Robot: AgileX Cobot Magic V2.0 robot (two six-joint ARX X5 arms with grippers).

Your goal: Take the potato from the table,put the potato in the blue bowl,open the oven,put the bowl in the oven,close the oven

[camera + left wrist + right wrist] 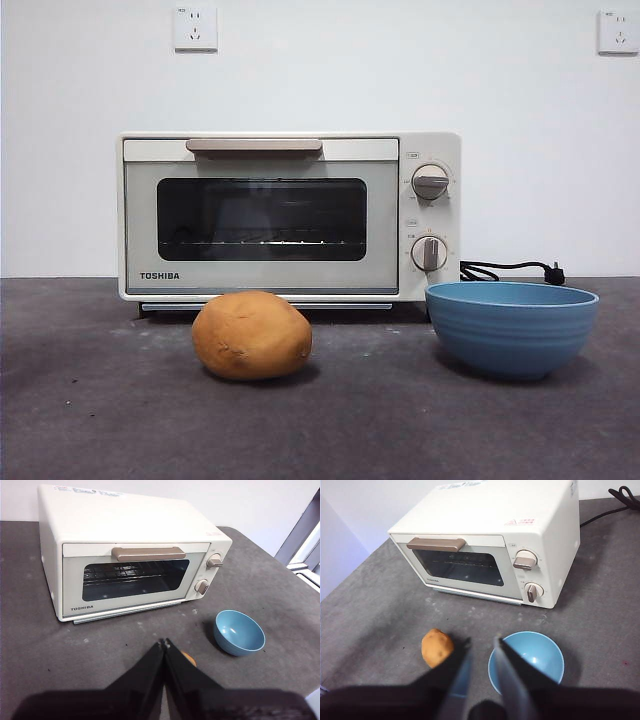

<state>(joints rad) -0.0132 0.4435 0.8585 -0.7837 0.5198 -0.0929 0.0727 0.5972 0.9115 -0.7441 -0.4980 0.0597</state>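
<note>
While the potato (251,335) lies on the table (100,420) before the shut oven (290,215), long axis running sideways along its door, left of the blue bowl (512,328), the left gripper (164,642) hangs above pressed together and the right gripper (481,642) hangs barely open

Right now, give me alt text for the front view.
A potato sits on the table before a shut oven; an empty-looking blue bowl stands apart beside it. No arm shows.
</note>
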